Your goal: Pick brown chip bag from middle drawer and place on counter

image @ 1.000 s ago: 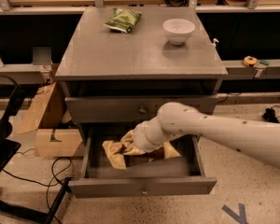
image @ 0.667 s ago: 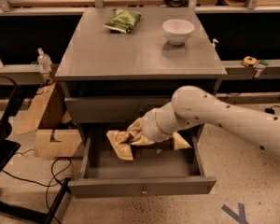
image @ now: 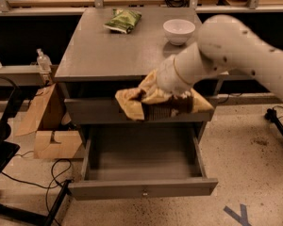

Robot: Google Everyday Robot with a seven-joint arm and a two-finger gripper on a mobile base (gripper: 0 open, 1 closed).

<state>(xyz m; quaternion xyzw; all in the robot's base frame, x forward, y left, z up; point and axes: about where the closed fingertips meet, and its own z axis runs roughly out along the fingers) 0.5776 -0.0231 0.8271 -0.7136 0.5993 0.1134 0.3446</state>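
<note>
Grip: gripper (image: 154, 91) clamped on brown chip bag (image: 167, 109).
Position: bag at gripper's 6 o'clock, touching.
Axis: long, 9 to 3 o'clock.

brown chip bag (image: 166, 109): crinkly, dark-brown mid w/ tan-yellow ends. held in air, roughly horiz., left end drooping a bit. hangs above the open drawer, in front of upper drawer face (image: 92, 111), just below counter's front edge.
gripper (image: 154, 92): at end of white arm, clamped on bag's top mid.
middle drawer (image: 142, 188): wide, shallow, grey, pulled out; small round knob on front; grey floor showing.
counter (image: 104, 51): flat matte grey cabinet top, above & behind bag.
</note>
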